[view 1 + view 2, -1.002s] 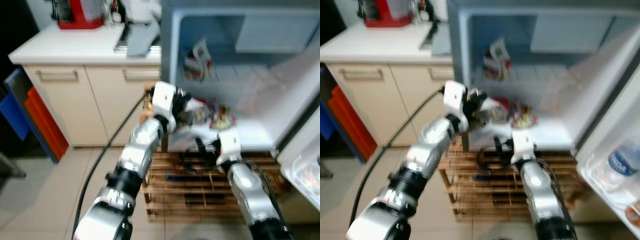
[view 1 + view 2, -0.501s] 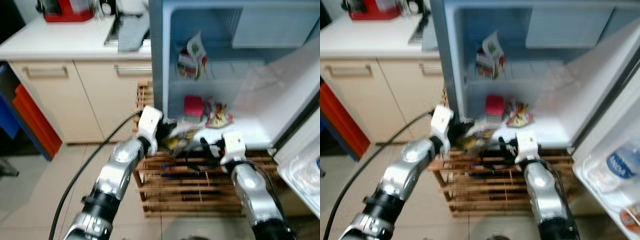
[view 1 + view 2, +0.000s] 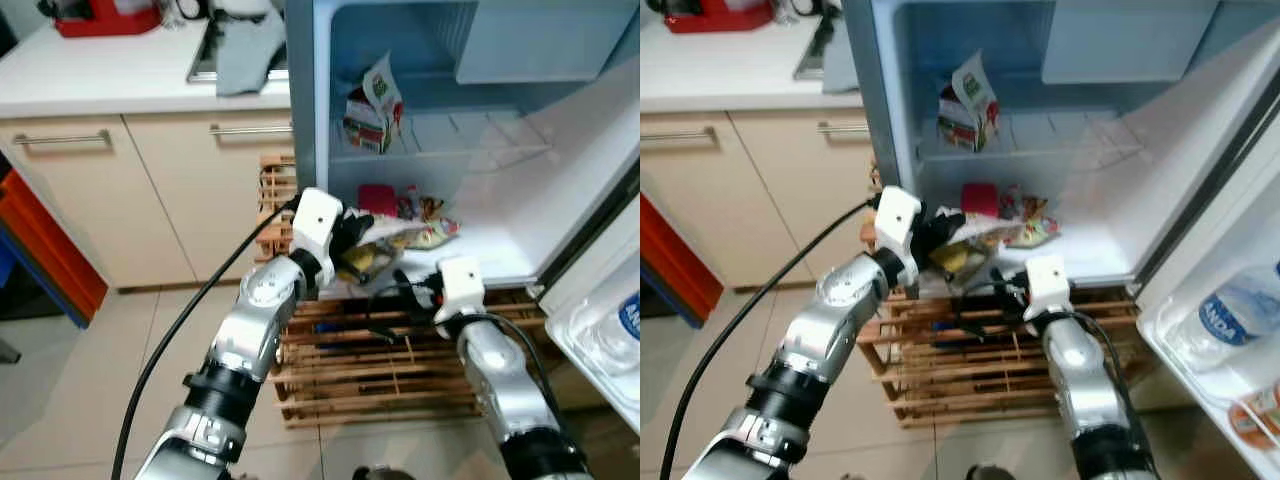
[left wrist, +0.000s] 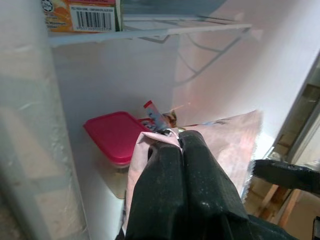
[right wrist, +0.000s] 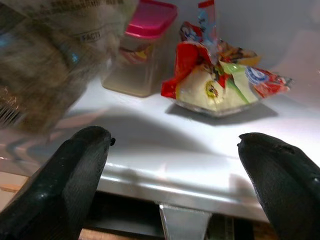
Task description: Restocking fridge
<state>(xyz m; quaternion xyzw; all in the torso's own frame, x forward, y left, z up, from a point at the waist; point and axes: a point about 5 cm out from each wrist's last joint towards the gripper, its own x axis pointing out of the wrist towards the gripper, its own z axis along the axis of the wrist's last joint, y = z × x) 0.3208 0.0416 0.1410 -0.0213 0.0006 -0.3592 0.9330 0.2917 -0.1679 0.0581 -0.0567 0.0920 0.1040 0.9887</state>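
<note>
My left gripper (image 3: 352, 234) is shut on the top of a clear plastic bag of food (image 3: 378, 248), holding it at the front edge of the open fridge's bottom shelf (image 3: 490, 258). In the left wrist view the closed fingers (image 4: 180, 165) pinch the crumpled bag (image 4: 227, 142). On the shelf behind it stand a pink-lidded container (image 3: 377, 197) and some colourful snack packets (image 3: 432, 216). A carton (image 3: 372, 104) sits on the wire shelf above. My right gripper (image 5: 182, 145) is open and empty, just below the shelf's front lip, beside the bag.
The fridge door (image 3: 605, 320) stands open at the right with bottles in its rack. A wooden pallet (image 3: 400, 370) lies under the fridge. Cream cabinets and a white counter (image 3: 120, 85) are to the left. A black cable (image 3: 190, 320) trails along my left arm.
The camera has shifted. My left gripper has lowered the bag and moved it closer to the pink-lidded container. The right gripper stays open.
</note>
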